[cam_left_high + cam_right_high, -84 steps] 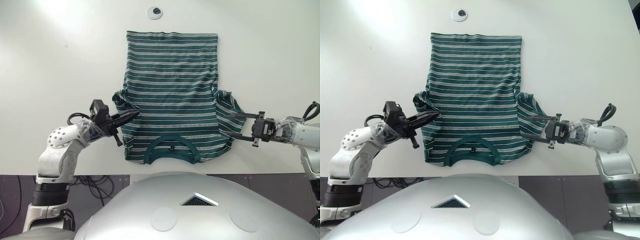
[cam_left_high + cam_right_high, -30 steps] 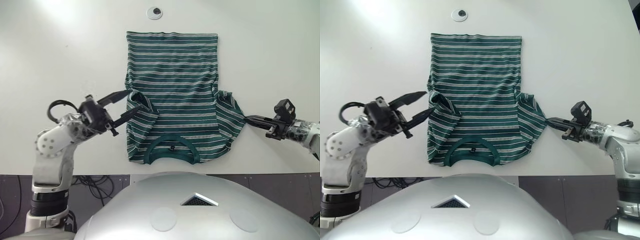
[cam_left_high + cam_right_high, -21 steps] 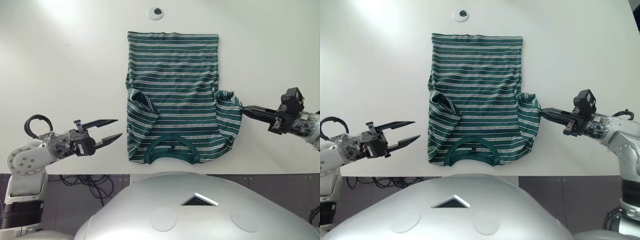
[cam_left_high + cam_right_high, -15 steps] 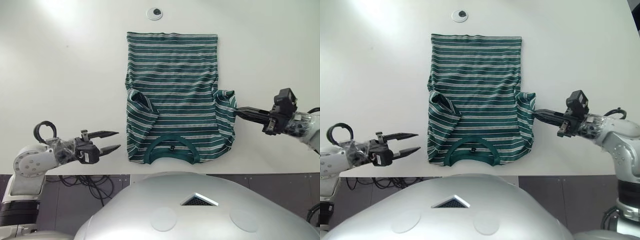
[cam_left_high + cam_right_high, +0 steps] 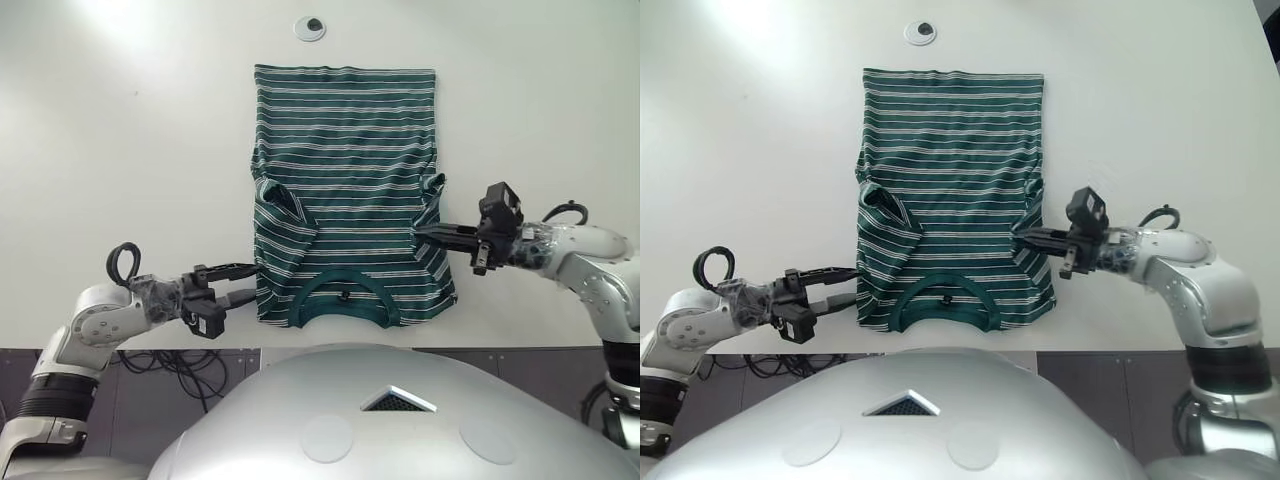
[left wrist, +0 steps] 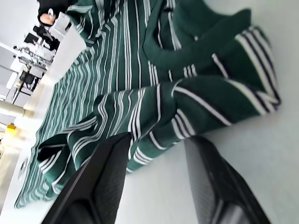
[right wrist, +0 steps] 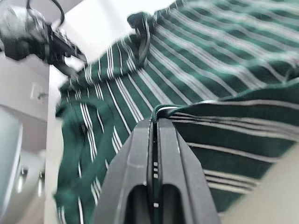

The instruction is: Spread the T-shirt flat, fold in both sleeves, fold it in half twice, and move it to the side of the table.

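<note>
The green striped T-shirt (image 5: 345,150) lies flat on the white table (image 5: 130,150), collar (image 5: 343,285) toward me. Its left sleeve (image 5: 275,200) is folded in over the body. My right gripper (image 5: 420,232) is shut on the right sleeve (image 5: 432,205) and holds it over the shirt's right side. The right wrist view shows the closed fingers (image 7: 140,158) pinching the sleeve's edge (image 7: 161,109). My left gripper (image 5: 243,281) is open, low over the table at the shirt's near left shoulder corner (image 6: 252,70). Its fingers (image 6: 103,186) point at the cloth's edge with nothing between them.
A small round disc (image 5: 310,26) sits on the table beyond the shirt's hem. Bare white table lies on both sides of the shirt. The table's near edge (image 5: 150,346) runs just below both grippers.
The left gripper swung away from the folded left sleeve, then came in to the shirt's near left corner. The right gripper pulled the right sleeve inward over the shirt.
</note>
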